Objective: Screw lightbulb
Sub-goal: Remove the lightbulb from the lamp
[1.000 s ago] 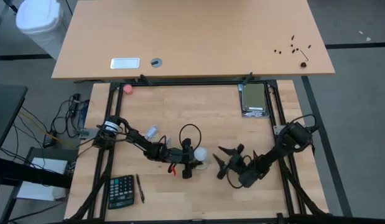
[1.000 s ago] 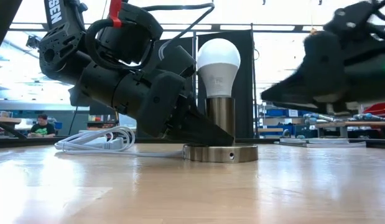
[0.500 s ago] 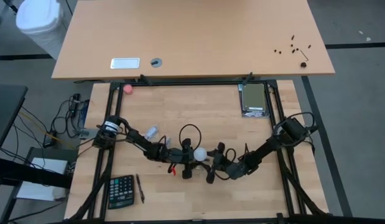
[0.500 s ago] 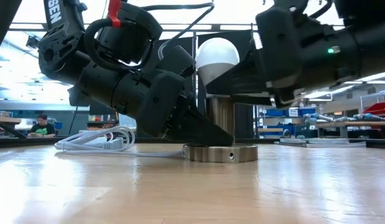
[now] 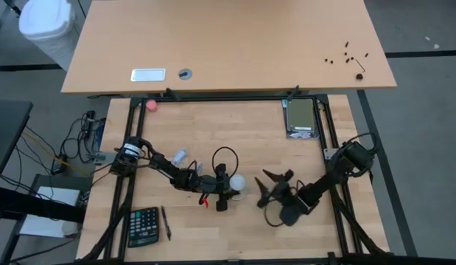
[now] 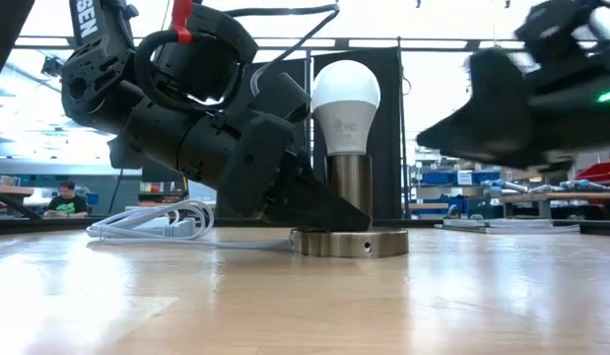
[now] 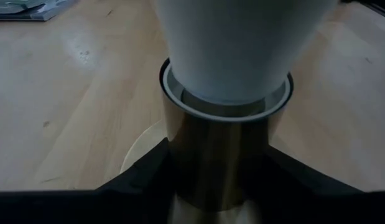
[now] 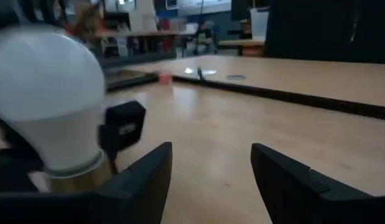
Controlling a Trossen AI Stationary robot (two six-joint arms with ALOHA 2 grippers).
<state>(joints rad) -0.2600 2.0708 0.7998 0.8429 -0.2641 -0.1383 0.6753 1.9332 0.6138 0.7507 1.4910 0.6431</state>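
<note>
Your left gripper [image 6: 319, 202] was clamped around the brass socket post [image 6: 350, 192], lightbulb [image 6: 346, 108] sitting upright in it, long axis vertical, globe up, narrow end down. Your right gripper [image 5: 270, 184] hung just beside it, fingers spread apart, holding nothing.

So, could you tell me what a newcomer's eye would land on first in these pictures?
Probably the lightbulb, standing upright in a metal socket post on a round base near the table's middle. The left gripper clamps that post low down, while the right gripper hangs open just beside the bulb, apart from it.
</note>
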